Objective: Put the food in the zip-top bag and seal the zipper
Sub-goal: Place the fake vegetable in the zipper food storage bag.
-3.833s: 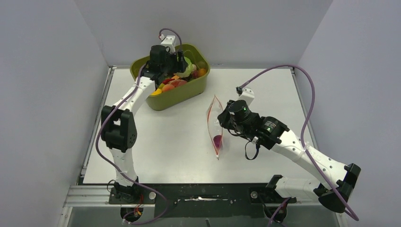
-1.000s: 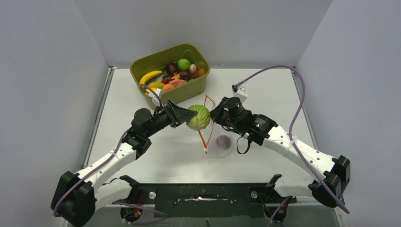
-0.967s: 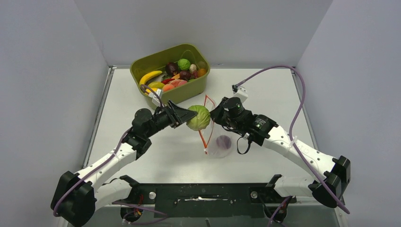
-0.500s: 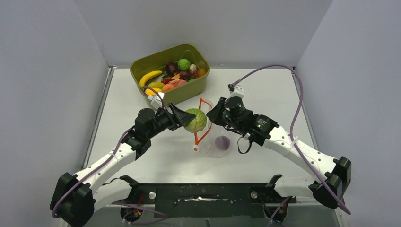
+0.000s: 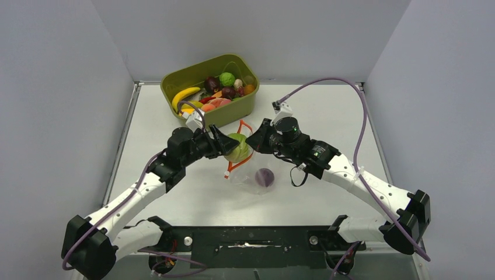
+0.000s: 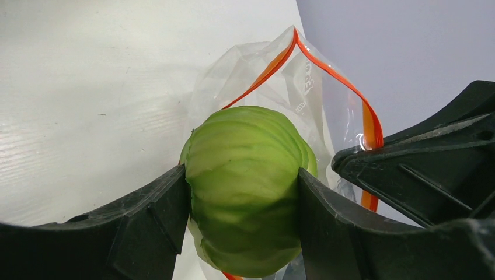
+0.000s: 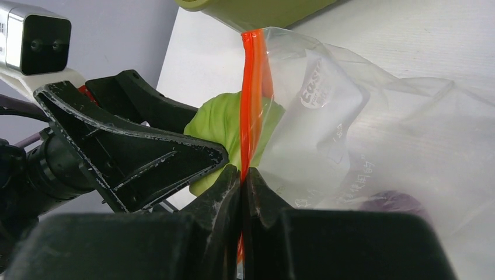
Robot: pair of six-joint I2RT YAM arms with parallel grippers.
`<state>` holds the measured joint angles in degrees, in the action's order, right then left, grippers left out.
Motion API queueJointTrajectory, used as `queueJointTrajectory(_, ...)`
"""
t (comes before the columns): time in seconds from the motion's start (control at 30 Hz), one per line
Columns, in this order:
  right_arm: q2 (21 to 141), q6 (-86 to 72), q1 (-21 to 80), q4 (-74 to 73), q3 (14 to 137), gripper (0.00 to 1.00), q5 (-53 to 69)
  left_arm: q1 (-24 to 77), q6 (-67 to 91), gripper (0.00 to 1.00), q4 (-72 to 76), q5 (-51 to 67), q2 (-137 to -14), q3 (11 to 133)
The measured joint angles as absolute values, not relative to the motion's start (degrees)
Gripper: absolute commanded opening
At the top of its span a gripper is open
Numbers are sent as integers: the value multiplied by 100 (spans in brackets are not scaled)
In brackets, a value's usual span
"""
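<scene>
My left gripper [image 5: 232, 146] [image 6: 242, 176] is shut on a green toy cabbage [image 5: 239, 147] [image 6: 248, 192], one piece of the food, holding it at the open mouth of the zip-top bag [image 5: 255, 174] [image 6: 280, 76]. My right gripper [image 5: 253, 140] [image 7: 241, 172] is shut on the bag's rim, pinching the red-orange zipper [image 7: 251, 87] [image 6: 335, 76] and holding the rim up. A purple food piece [image 5: 264, 176] [image 7: 392, 202] lies inside the bag. In the right wrist view the cabbage [image 7: 219, 122] sits just behind the zipper strip.
An olive-green tub [image 5: 242, 105] stands at the back of the table, just behind the grippers. It holds a banana [image 5: 185, 93], a small green piece [image 5: 227, 79] and several other toy foods. Grey walls close in both sides and the back.
The right gripper has drawn the bag's rim left and toward the tub, and the bag has slid left with it. The cabbage has come from the tub to the bag and now sits in the bag's mouth.
</scene>
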<state>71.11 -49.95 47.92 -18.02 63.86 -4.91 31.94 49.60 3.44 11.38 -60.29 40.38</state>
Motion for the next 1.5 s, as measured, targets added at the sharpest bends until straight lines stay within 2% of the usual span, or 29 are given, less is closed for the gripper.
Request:
queueJointTrajectory(0.23,7129,-4969,4792,-1594,6386,0,-357,3194,4932,35,-156,1120,-6027,4386)
queueJointTrajectory(0.47,7330,-4976,4792,-1479,6386,0,-252,3188,5124,57,-360,1162,-6101,4447)
queueJointTrajectory(0.77,7356,-5061,4792,-1413,6383,0,-242,3192,4923,71,-1116,1197,-6403,4967)
queueJointTrajectory(1.5,7367,-5186,4766,-1321,6287,0,-235,3192,4624,73,-2053,829,-6082,5356)
